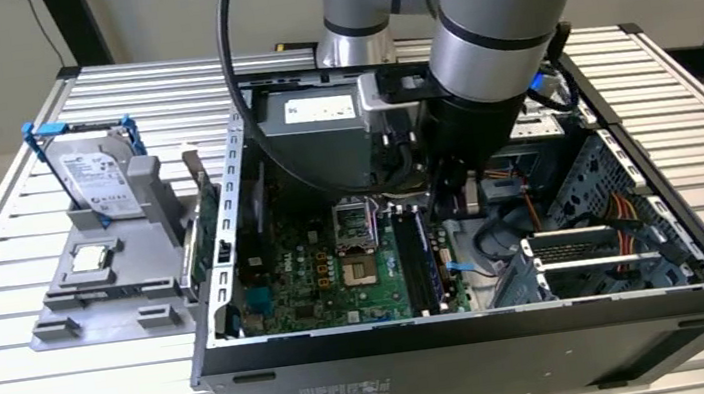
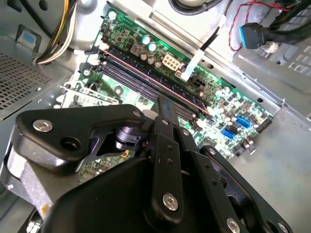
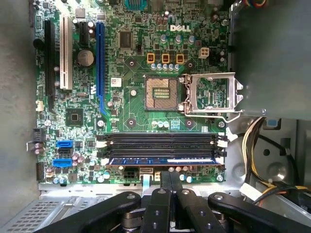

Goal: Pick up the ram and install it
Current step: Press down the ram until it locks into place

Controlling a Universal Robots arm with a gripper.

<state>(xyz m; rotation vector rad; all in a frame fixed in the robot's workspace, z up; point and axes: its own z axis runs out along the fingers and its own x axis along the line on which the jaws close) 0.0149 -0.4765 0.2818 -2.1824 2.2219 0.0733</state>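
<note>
The ram [image 3: 160,160], a thin green stick with a blue-white label strip, sits seated in the outermost memory slot of the motherboard [image 3: 126,63]. It also appears as a long dark strip [image 2: 146,77] in the second wrist view and inside the open case [image 1: 426,253] in the exterior view. My gripper [image 3: 170,174] is shut, its two black fingers pressed together with nothing between them. The fingertips [image 2: 166,104] hang right over the middle of the ram; I cannot tell if they touch it. In the exterior view the gripper [image 1: 452,207] reaches down into the case.
The open computer case [image 1: 476,328] walls me in. A grey power supply [image 1: 316,121] stands behind, and a drive cage with orange cables [image 1: 598,227] lies at the exterior view's right. The open CPU socket [image 3: 158,92] sits mid-board. A hard drive [image 1: 94,173] stands in a grey holder outside.
</note>
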